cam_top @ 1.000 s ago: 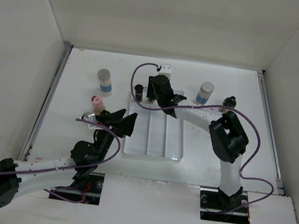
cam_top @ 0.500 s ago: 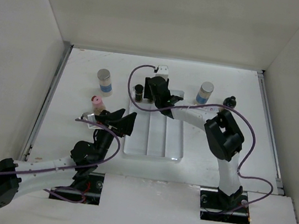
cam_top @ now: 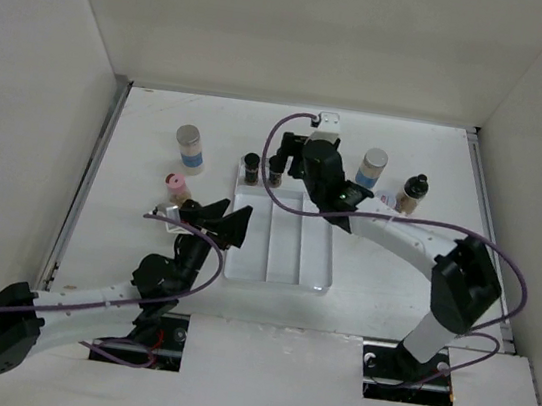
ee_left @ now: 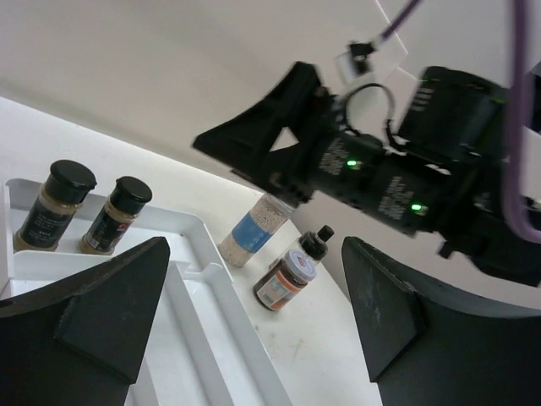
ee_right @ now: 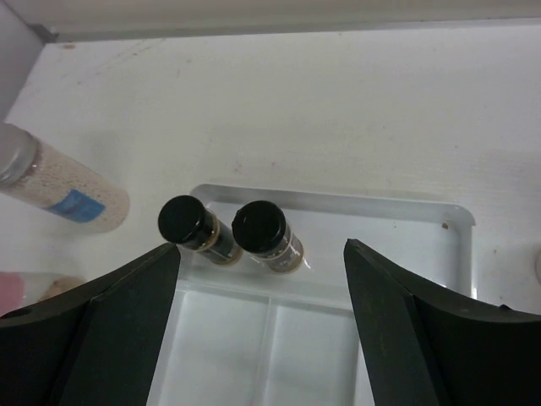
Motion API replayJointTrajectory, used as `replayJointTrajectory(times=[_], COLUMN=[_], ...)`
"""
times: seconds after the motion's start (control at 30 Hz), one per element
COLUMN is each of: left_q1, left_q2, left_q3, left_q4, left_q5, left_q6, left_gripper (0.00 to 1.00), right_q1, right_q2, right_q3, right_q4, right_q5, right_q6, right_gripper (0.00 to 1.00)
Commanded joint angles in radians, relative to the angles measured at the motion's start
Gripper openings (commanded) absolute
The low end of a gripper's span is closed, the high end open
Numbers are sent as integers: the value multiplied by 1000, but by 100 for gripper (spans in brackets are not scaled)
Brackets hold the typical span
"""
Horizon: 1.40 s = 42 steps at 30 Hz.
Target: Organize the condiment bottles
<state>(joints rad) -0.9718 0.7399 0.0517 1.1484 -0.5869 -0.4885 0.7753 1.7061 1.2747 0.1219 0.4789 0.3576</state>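
White table (cam_top: 129, 205), clear tray (cam_top: 299, 255) (bottles (ee_right: 260, 228) inside)

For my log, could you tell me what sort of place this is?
Probably a robot lab test cell: plain white panel walls box in a white table with a clear divided plastic tray.

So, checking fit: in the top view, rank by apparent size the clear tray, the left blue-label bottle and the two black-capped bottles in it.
1. clear tray
2. left blue-label bottle
3. two black-capped bottles, which look alike
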Motion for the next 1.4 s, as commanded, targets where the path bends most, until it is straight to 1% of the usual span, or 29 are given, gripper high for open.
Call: replayJointTrajectory(times=[0.0,0.03,0.07,0.1,0.13,0.17,0.2,0.23,0.27,0.3,0.37,0.4,0.43,0.5,0.53,0.73,0.87,0.93,1.03,1.1,1.13,1.23,1.37], left_q1=[-9,-11,-14,-17,-21,-27,-34,-44,-55,-66,-77,-80,-81,-81,-80,-74,-67,-67,-64,-64,-64,-60,-57], left_q2=[25,39,53,62,85,110,131,163,191,213,248,262,272,285,291,296,285,273,277,277,274,268,231], left_q3=[-44,-38,-30,-26,-12,-1,10,23,33,39,46,46,46,48,51,48,42,40,37,36,36,33,25], left_q4=[56,57,57,57,57,57,60,66,80,97,126,137,143,146,146,146,146,143,146,148,148,148,142], left_q5=[41,54,71,85,111,133,153,179,197,209,222,225,225,223,220,211,190,183,170,168,168,156,131], left_q6=[10,10,10,10,10,13,19,25,31,37,50,53,53,51,51,48,47,47,47,45,45,45,47], left_gripper=[83,83,83,83,84,85,85,85,85,85,85,85,85,85,85,85,85,85,85,85,85,85,85], right_q1=[-32,-50,-70,-87,-118,-142,-178,-216,-247,-271,-305,-323,-342,-368,-373,-419,-443,-446,-446,-443,-442,-404,-321], right_q2=[-123,-161,-204,-239,-300,-334,-373,-400,-425,-443,-470,-468,-456,-413,-390,-297,-250,-240,-229,-238,-249,-319,-410], right_q3=[-115,-161,-208,-248,-314,-349,-388,-414,-434,-452,-480,-486,-485,-466,-457,-433,-426,-428,-442,-459,-466,-482,-427], right_q4=[51,50,42,41,39,32,12,-16,-43,-62,-83,-93,-112,-154,-165,-133,-102,-84,-22,31,45,56,10], right_q5=[41,61,81,98,127,138,144,145,142,138,142,138,132,107,87,44,13,10,7,20,26,41,49], right_q6=[7,6,7,7,6,1,1,1,6,7,7,6,7,7,7,9,15,17,18,4,-2,-12,-26], right_gripper=[83,75,59,46,26,21,20,22,29,41,73,84,90,95,97,96,91,85,73,62,59,54,52])
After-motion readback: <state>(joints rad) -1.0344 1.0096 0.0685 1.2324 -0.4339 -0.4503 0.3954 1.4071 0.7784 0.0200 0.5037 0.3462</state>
